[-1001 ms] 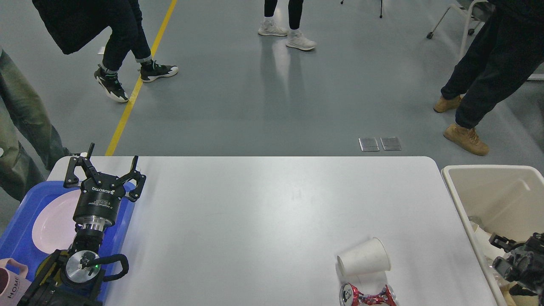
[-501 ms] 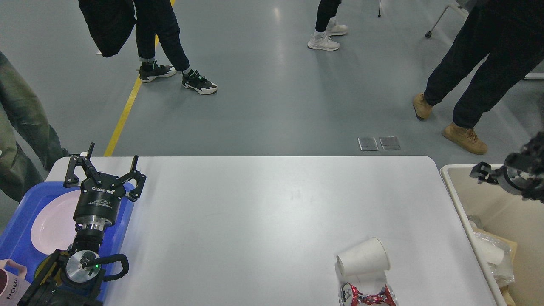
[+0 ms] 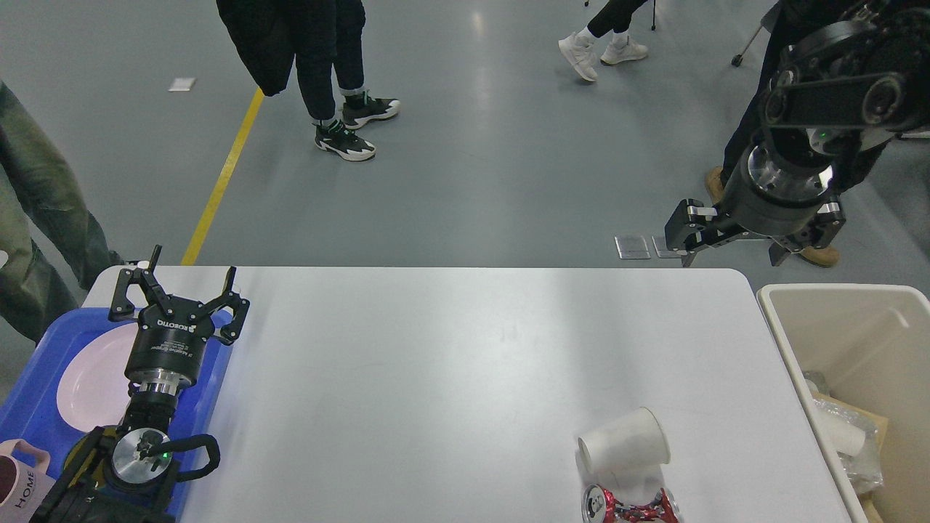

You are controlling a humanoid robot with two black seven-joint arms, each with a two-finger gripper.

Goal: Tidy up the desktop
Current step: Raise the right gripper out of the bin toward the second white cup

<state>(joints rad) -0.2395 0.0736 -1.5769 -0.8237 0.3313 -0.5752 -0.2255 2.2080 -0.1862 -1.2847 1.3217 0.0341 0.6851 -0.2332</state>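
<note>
My left end effector [image 3: 179, 290] hangs above the left edge of the large white matte desk [image 3: 450, 378], fingers spread wide and holding nothing, over the right rim of the blue plastic tray [image 3: 43, 341] that sits at the desk's near left corner. A round pale pink plate [image 3: 91, 378] lies in that tray, and a pink mug marked HOME [image 3: 18, 483] shows at the tray's near end.

My right end effector [image 3: 734, 250] is raised beyond the desk's far right corner, seen from behind; its fingers stand apart, empty, touching nothing.

Near the desk's front edge, right of centre, a white paper cup [image 3: 625, 450] lies on its side, mouth toward the right. Just in front of it, touching or nearly so, lies a crushed red and silver drink can [image 3: 631, 505]. A beige plastic bin [image 3: 864, 327] stands against the desk's right edge, with crumpled clear and white waste at its near end.
</note>
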